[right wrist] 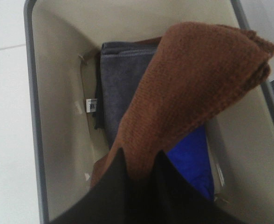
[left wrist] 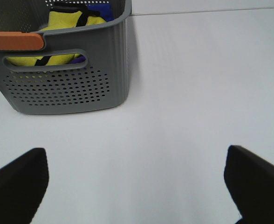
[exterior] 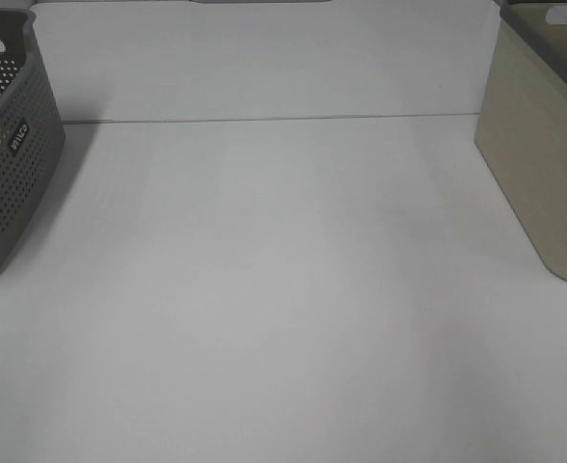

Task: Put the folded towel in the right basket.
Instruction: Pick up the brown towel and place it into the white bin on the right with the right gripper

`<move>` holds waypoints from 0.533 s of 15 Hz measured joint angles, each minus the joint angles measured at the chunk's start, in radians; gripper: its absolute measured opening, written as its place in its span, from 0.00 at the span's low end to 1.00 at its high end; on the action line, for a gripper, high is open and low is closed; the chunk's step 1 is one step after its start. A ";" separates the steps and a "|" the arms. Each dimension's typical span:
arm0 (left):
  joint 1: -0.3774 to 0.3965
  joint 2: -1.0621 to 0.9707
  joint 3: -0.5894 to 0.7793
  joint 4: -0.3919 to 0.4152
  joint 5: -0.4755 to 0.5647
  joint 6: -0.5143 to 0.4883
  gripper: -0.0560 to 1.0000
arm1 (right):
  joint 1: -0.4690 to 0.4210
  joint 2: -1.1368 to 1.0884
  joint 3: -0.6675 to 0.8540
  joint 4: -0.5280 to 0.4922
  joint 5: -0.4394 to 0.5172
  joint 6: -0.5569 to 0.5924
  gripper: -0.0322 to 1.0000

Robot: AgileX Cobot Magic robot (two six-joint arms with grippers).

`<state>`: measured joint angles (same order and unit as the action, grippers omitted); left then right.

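Note:
In the right wrist view my right gripper point(right wrist: 139, 170) is shut on a folded brown towel point(right wrist: 193, 84) and holds it over the open beige right basket point(right wrist: 58, 121). A grey towel point(right wrist: 120, 88) and a blue cloth point(right wrist: 190, 158) lie inside that basket under the brown towel. The basket shows at the right edge of the high view point(exterior: 539, 164); the towel and both arms are out of that view. In the left wrist view my left gripper point(left wrist: 137, 186) is open and empty above the bare white table point(left wrist: 188, 93).
A grey perforated basket point(exterior: 9, 154) stands at the left edge of the table. In the left wrist view it point(left wrist: 67, 88) holds yellow point(left wrist: 62, 23) and blue cloths. The white table point(exterior: 283, 289) lies between the two baskets.

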<state>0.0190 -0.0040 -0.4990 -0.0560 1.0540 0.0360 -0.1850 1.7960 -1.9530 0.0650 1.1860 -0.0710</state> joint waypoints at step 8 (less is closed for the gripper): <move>0.000 0.000 0.000 0.000 0.000 0.000 0.97 | 0.000 0.145 0.000 0.083 0.034 -0.003 0.54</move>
<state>0.0190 -0.0040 -0.4990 -0.0560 1.0540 0.0360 -0.1850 1.9410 -1.9530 0.1480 1.2200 -0.0740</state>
